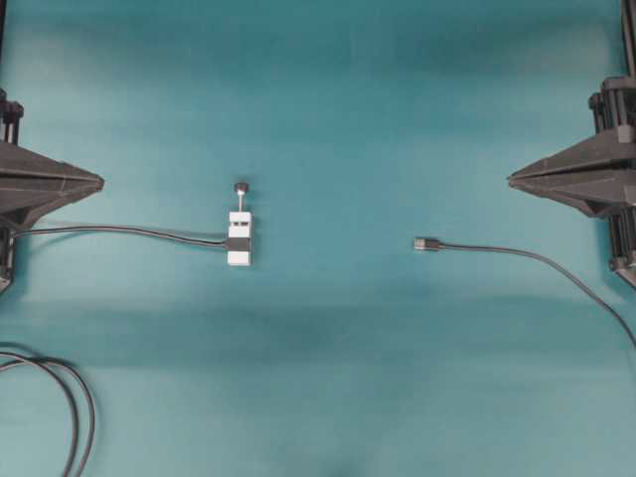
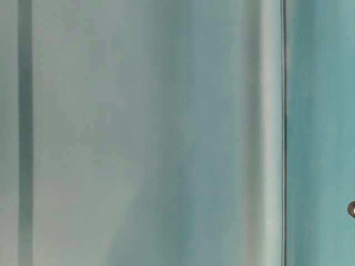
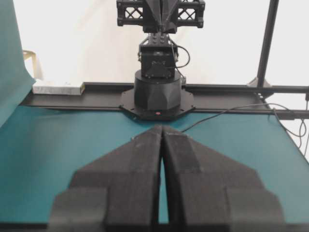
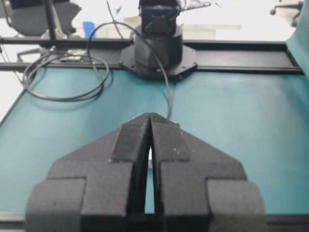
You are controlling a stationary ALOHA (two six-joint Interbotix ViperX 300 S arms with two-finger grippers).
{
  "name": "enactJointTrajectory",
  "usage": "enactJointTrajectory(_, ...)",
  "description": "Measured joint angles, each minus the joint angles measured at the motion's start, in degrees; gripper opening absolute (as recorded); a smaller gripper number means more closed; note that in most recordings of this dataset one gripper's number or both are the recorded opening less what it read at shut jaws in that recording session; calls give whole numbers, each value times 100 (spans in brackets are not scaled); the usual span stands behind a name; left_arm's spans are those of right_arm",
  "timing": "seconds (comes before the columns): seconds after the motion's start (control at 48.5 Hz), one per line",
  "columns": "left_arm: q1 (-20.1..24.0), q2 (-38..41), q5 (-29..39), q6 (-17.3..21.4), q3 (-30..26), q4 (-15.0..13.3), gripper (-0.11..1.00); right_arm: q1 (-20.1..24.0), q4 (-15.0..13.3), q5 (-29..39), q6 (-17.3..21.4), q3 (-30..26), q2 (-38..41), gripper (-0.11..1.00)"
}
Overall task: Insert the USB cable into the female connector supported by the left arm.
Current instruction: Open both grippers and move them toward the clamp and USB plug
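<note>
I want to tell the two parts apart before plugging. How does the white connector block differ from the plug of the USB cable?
The white connector block is larger and white with a black band; the USB plug is small, dark and silvery. The block has a pin with a dark knob; the plug has none. The block's cable leads left, the plug's cable leads right. Both lie loose on the teal table, far apart, with neither held by a gripper.

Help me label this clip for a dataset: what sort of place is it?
Most likely a robotics lab bench. Two black arms face each other across a teal-covered table, each base bolted to a black rail. A truss frame stands overhead, and loose coiled cables lie at the table edge.
</note>
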Motion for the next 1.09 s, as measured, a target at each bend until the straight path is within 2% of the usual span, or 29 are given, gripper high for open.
enactJointTrajectory(0.062,0,0,167,0,9,0,5,0,-9,0,0,26,0,0)
enactJointTrajectory(0.124,-9,9,422,0,9,0,0,0,0,0,88,97,0,0)
enactJointTrajectory(0.289,-53,62,1169,9,-26,0,-1,9,-9,0,606,229,0,0)
enactJointTrajectory(0.372,-62,141,1371,62,-62,0,-1,9,-44,0,668,272,35,0)
enactJointTrajectory(0.619,-62,756,1635,967,-79,-9,-1,-88,-193,26,642,281,563,0)
enactJointTrajectory(0.826,-18,1283,1635,1055,-62,-70,2,-202,-202,158,659,308,1020,0)
enactJointTrajectory(0.97,-9,1485,1626,1055,-44,-79,14,-290,-202,193,668,325,1169,0)
enactJointTrajectory(1.094,9,1573,1538,1055,-9,-79,40,-316,-202,255,668,343,1283,0)
